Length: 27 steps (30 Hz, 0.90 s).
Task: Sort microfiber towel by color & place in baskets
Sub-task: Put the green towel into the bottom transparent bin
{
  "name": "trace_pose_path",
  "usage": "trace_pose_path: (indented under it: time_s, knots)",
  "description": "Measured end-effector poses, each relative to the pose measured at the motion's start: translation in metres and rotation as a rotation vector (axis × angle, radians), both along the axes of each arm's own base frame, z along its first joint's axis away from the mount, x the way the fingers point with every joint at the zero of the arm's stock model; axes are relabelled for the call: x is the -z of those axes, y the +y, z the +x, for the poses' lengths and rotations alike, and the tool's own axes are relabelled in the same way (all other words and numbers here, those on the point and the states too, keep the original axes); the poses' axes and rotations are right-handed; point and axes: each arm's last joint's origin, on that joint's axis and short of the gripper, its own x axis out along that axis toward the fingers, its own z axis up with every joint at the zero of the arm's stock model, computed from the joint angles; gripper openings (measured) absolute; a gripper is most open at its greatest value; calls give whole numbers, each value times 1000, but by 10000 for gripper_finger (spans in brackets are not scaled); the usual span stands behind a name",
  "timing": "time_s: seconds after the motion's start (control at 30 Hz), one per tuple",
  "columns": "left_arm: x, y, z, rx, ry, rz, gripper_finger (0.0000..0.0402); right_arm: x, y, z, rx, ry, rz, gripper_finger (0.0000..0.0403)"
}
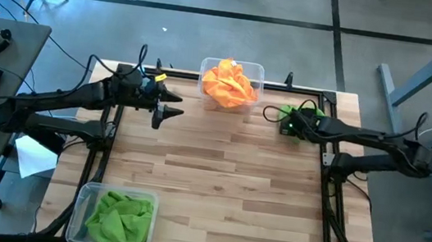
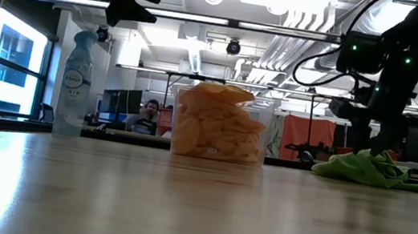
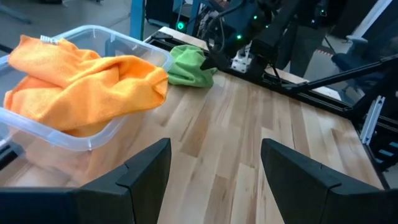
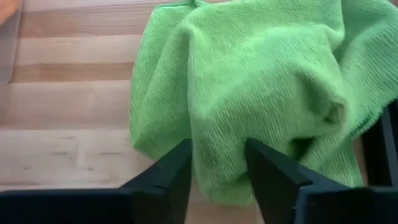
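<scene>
Two dark arms reach over a pale wooden table; the right gripper presses down on a crumpled green towel near the table's far right corner, its two fingers parted with a fold of green cloth bunched between them (whether they actually pinch that fold cannot be told). The green towel lies on the bare wood, apart from the clear far basket at the middle of the far edge, which is heaped above its rim with orange towels; in the low view the same tub shows the orange cloth through its clear wall. The left gripper hovers above the table just left of that basket, its jaws spread wide and holding nothing; its wrist camera looks past the orange heap toward the green towel and the right arm. A second clear basket sits at the near left corner, holding more green towels; a spray bottle stands at the table's far edge.
</scene>
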Motion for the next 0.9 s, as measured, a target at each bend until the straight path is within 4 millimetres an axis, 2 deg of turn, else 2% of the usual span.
trace_pose_path:
  time_s: [0.17,0.3,0.4,0.5,0.53,0.63,0.7,0.77,0.9]
  knots:
    - [1,0,1,-1,1,-10,239,13,-7,4,21,64,37,201]
    - [1,-1,1,5,1,-11,239,24,-9,9,-20,123,67,194]
    - [1,-9,4,42,2,-7,239,26,-6,16,-111,117,73,138]
    - [0,-20,7,38,8,22,239,22,-1,20,-187,90,60,41]
    - [0,-25,9,32,10,35,239,19,2,21,-208,81,54,21]
    - [-4,-38,11,14,11,75,239,6,11,20,-247,37,13,23]
    - [-13,-47,12,17,-13,110,239,-12,17,20,-302,-3,-21,19]
    - [-22,-55,13,18,-33,159,239,-34,25,23,-392,-65,-78,7]
    - [-40,-70,13,20,-68,248,239,-88,43,26,-585,-201,-210,6]
